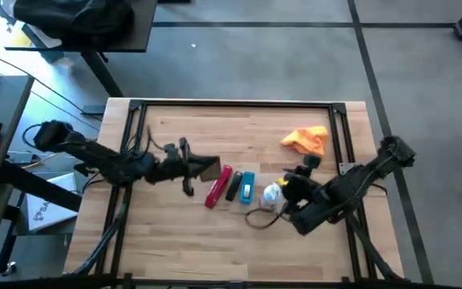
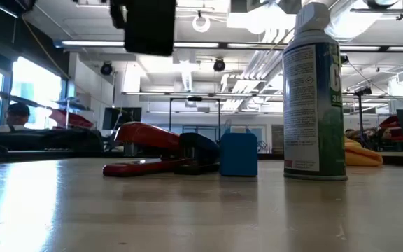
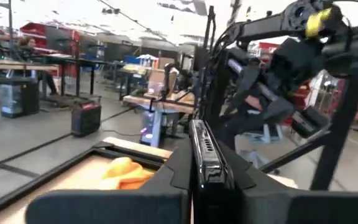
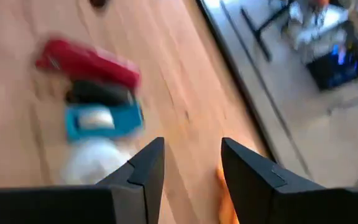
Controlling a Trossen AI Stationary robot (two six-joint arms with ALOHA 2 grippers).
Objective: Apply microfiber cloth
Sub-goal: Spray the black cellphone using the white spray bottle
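A: Eyes on the soft orange microfiber cloth (image 1: pixel 307 140), bunched up on the far right part of the pale wooden counter (image 1: pixel 183 233), close to the black frame rail there. Nothing is touching it.

B: The right claw (image 1: pixel 289 186) sits nearer the front than the cloth, over the counter's right half, just beside the white-grey spray bottle (image 1: pixel 272 194). In its wrist view the two dark fingers (image 4: pixel 143 168) stand spread, with bare wood showing between them and a sliver of orange beside one finger.

A: And the left claw (image 1: pixel 189 167)?

B: Out over the middle-left of the counter, pointing towards the row of small things. Its own wrist view mostly shows the room, with its fingers closed on a black object.

A: That row: a red bar-shaped stapler (image 1: pixel 217 186), a slim black block (image 1: pixel 233 186) touching it, then a small blue box (image 1: pixel 248 187), side by side in the centre.

B: From counter height the tall spray can with the green label (image 2: pixel 315 98) stands upright, the orange cloth peeking out behind it on its right. The blue box sits just beside the slim black block.
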